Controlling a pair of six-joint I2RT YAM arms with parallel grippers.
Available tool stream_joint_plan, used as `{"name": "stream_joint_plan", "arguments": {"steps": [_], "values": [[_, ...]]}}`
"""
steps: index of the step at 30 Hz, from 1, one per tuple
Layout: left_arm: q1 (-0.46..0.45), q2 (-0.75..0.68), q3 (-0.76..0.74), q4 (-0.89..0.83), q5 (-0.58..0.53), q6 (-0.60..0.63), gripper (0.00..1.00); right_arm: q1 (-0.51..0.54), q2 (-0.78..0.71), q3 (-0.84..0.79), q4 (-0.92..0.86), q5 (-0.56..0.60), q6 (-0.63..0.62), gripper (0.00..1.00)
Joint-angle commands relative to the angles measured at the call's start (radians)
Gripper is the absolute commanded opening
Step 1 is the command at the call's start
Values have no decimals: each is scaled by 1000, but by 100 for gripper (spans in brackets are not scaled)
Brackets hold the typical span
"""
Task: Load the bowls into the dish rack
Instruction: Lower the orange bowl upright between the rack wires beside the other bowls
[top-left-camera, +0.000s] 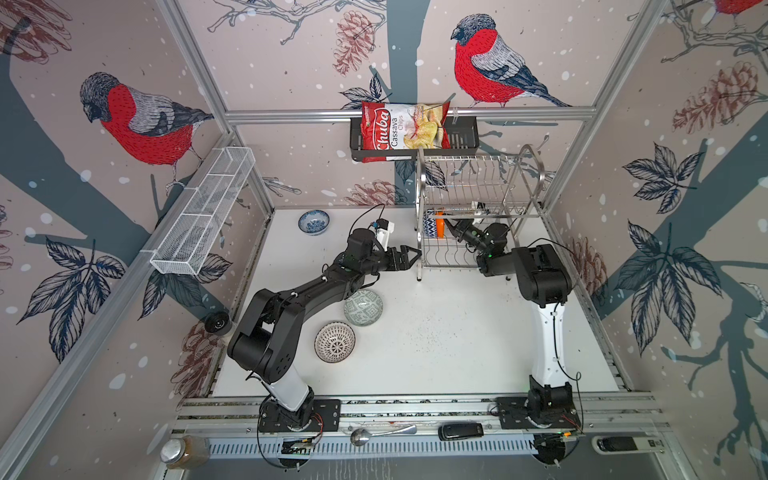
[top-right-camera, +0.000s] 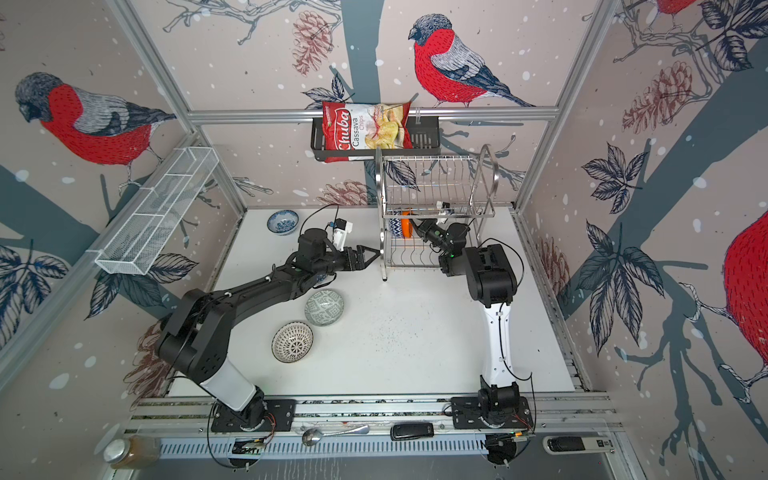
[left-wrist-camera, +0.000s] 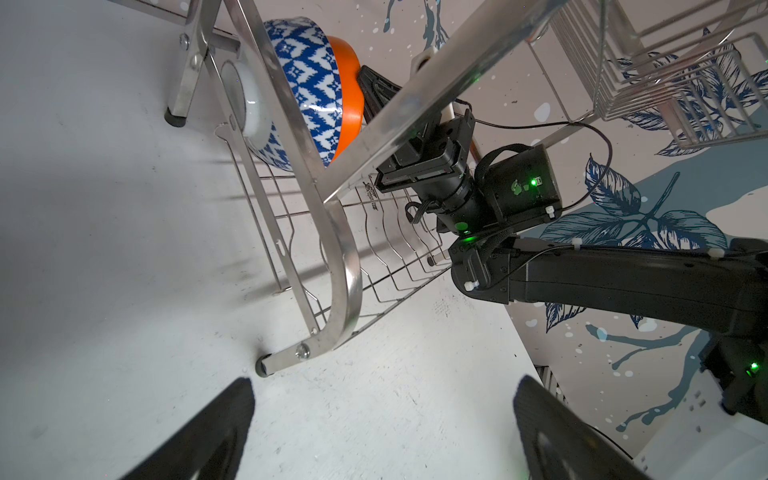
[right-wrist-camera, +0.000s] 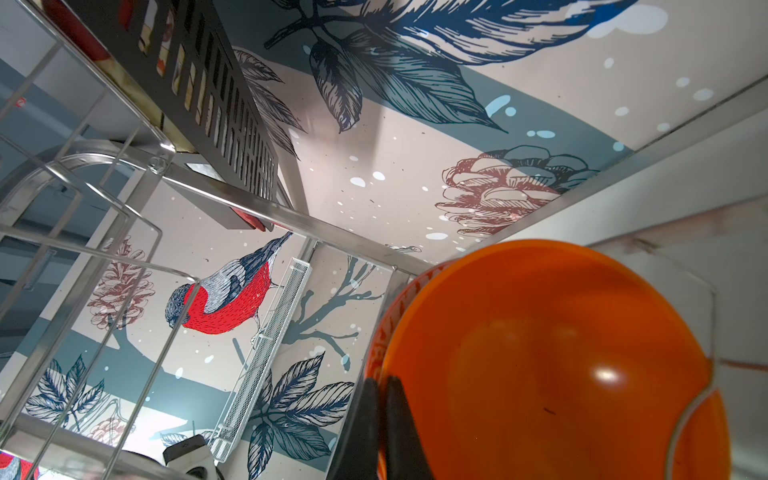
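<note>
Bird-and-pinecone wallpaper walls in a matte white tabletop (top-left-camera: 436, 332). At its far right stands the dish rack (top-left-camera: 420, 187), made of shiny steel tube and thin wire. At the left end of its lower tier the glossy blue triangle-patterned bowl (left-wrist-camera: 307, 83) stands on edge, foot ring facing left, mouth facing right, axis level. The smooth orange bowl (right-wrist-camera: 540, 365) nests inside it the same way. My right gripper (right-wrist-camera: 382, 395) is pinched together on the orange rim. My left gripper (top-left-camera: 414, 258) hangs with jaws wide apart, just left of the rack's near leg. The blue-floral bowl (top-left-camera: 313, 222) sits far left. The grey-green geometric bowl (top-left-camera: 363, 307) and the dotted radial bowl (top-left-camera: 334, 342) lie beside my left arm.
</note>
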Motion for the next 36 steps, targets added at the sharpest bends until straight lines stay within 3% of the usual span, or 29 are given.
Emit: {"name": "stream_joint_plan", "arguments": {"steps": [1, 17, 36], "values": [[1, -6, 6, 11, -5, 17, 97, 4, 25, -11, -102, -6, -41, 0], [2, -8, 6, 10, -6, 17, 98, 11, -22, -38, -154, 20, -127, 3], [1, -12, 7, 13, -4, 15, 98, 22, -43, -42, -190, 34, -182, 14]]}}
